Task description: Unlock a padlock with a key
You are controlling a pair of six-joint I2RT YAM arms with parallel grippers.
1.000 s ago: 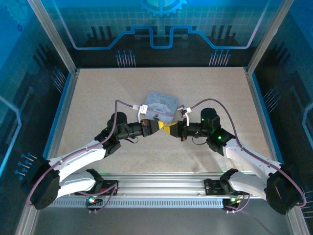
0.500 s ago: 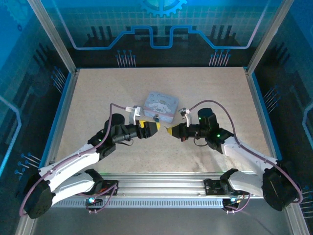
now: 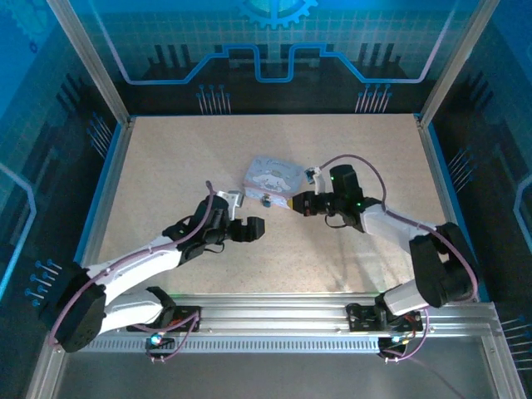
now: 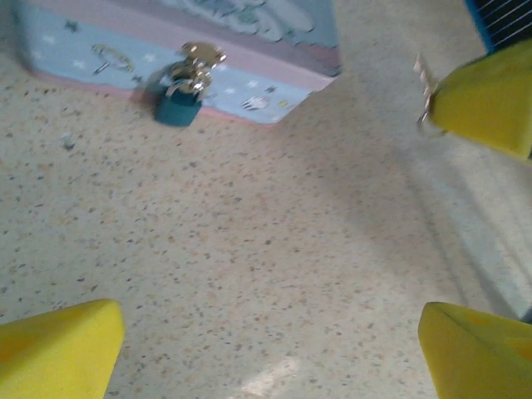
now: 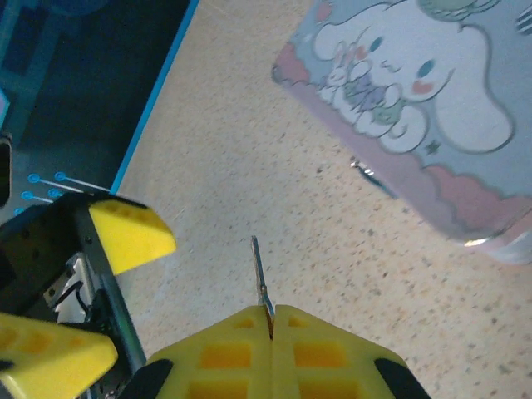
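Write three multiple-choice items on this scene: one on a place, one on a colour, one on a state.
1. Where does the padlock hang?
A. on the near wall of the tin box
B. on top of its lid
C. behind it

2. What colour are the finger pads?
A. red
B. green
C. yellow

3. How is the right gripper?
A. wide open
B. shut on the key
C. shut on the padlock

Answers: 1 A, the left wrist view shows it hooked at the box's clasp. 2 C, yellow wedges show in both wrist views. 3 B, its tips meet with the key sticking out between them.
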